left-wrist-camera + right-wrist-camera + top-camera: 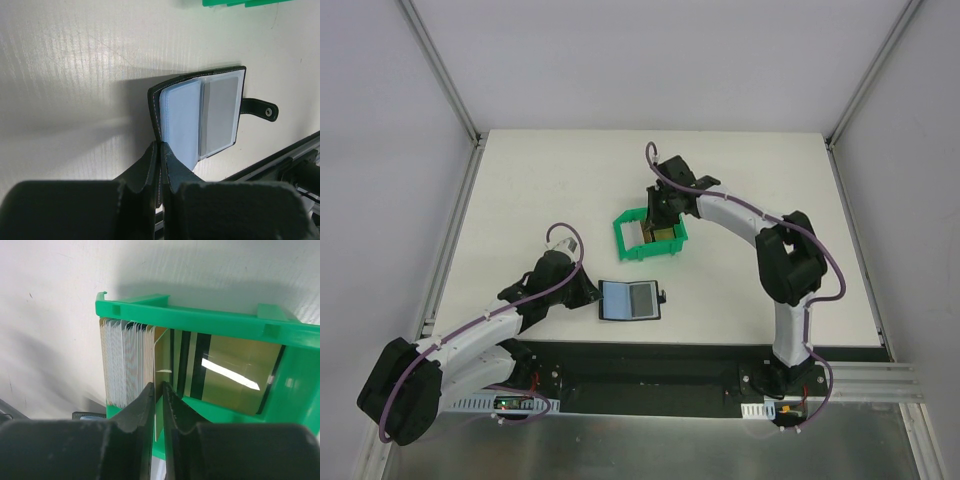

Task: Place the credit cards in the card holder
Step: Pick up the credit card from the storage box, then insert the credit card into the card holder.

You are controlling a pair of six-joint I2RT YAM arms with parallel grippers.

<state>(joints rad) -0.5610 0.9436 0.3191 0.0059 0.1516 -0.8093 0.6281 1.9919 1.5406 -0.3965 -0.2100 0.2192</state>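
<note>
The card holder lies open on the table, its bluish-grey sleeves facing up and its tab pointing right. My left gripper is shut on the holder's black left cover, at its outer edge. The credit cards stand on edge in a green bin: a thick white-edged stack at left and gold cards with dark stripes leaning at right. My right gripper reaches down into the bin, its fingers closed on the edge of one gold card beside the stack.
The green bin stands mid-table, just behind the card holder, and its corner shows at the top of the left wrist view. A black strip and metal rail run along the table's near edge.
</note>
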